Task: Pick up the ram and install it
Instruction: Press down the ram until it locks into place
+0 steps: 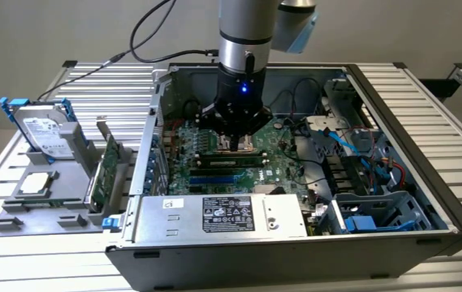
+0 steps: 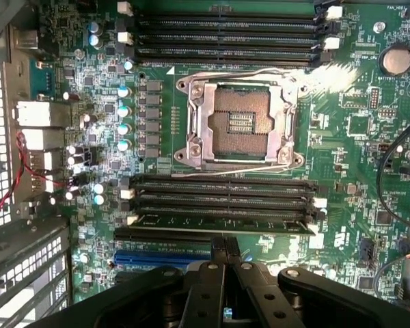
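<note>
Already the ram (image 2: 222, 220) lies in a memory slot just below the bare metal processor socket (image 2: 236, 123) at the middle of the frame, a thin green stick with flat black chips, apparently seated. The gripper (image 2: 224, 247) hangs right over it inside the open computer case (image 1: 425, 131), jaws closed and holding nothing. Little seems left beyond confirming the latches.

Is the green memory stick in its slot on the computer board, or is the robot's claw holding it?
In. The ram lies along a slot on the motherboard, beside empty ones. The gripper above it is shut, holding nothing.
</note>
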`<state>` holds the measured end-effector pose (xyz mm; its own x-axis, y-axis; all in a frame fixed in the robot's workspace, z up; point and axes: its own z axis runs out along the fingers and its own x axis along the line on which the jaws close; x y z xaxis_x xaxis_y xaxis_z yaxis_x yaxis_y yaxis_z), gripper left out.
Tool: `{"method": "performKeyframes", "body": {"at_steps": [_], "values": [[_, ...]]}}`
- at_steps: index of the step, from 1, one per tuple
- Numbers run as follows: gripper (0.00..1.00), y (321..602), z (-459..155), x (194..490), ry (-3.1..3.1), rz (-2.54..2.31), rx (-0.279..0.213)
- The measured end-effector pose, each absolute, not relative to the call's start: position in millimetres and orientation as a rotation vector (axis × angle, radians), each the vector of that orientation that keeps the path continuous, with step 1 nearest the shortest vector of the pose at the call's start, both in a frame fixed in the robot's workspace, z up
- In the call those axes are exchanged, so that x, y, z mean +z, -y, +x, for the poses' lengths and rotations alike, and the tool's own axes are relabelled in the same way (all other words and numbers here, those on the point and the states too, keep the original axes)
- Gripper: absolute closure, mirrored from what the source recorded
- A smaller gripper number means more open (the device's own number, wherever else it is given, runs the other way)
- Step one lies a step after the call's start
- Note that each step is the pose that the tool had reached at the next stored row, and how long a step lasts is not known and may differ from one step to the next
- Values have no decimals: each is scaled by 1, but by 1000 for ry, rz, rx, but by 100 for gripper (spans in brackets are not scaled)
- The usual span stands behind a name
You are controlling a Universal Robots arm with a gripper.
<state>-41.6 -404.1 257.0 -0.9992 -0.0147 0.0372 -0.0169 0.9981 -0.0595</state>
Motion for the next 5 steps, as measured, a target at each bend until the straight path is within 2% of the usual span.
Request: {"method": "performKeyframes", "body": {"at_steps": [5], "values": [[89,404,-42,257,3103,24,90]]}}
